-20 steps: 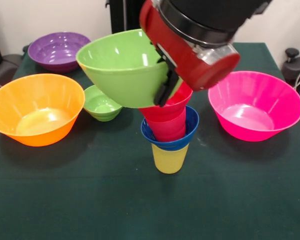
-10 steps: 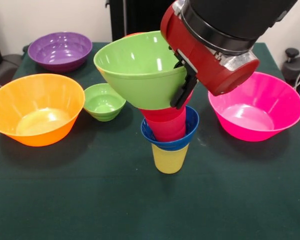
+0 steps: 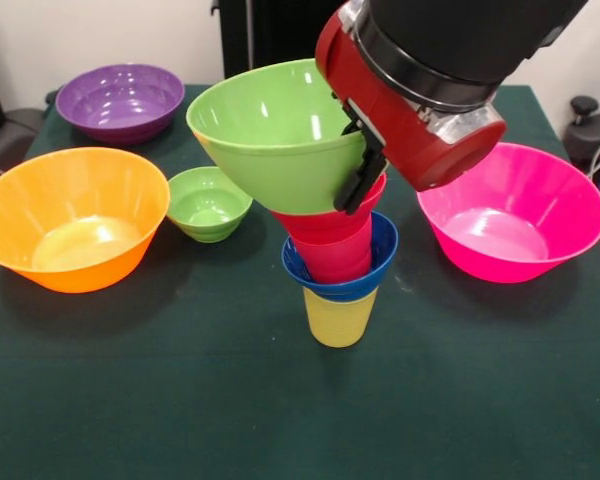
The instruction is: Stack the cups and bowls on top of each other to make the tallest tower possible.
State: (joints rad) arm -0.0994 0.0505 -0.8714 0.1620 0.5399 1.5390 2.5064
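Observation:
The tower stands mid-table in the front view: yellow cup [image 3: 339, 318] at the bottom, small blue bowl [image 3: 377, 262] on it, red cup [image 3: 337, 260] in that, small red bowl [image 3: 330, 225] on top. My gripper [image 3: 358, 175] is shut on the right rim of the medium green bowl [image 3: 270, 140]. The green bowl sits tilted, its base over or in the small red bowl; I cannot tell if it rests there.
A large orange-yellow bowl [image 3: 70, 215] is at the left, a small green bowl [image 3: 208, 205] beside it, a purple bowl [image 3: 118, 100] at the back left and a large pink bowl [image 3: 510, 210] at the right.
The gripper has carried the medium green bowl slightly to the right, over the top of the tower. The tower has not moved.

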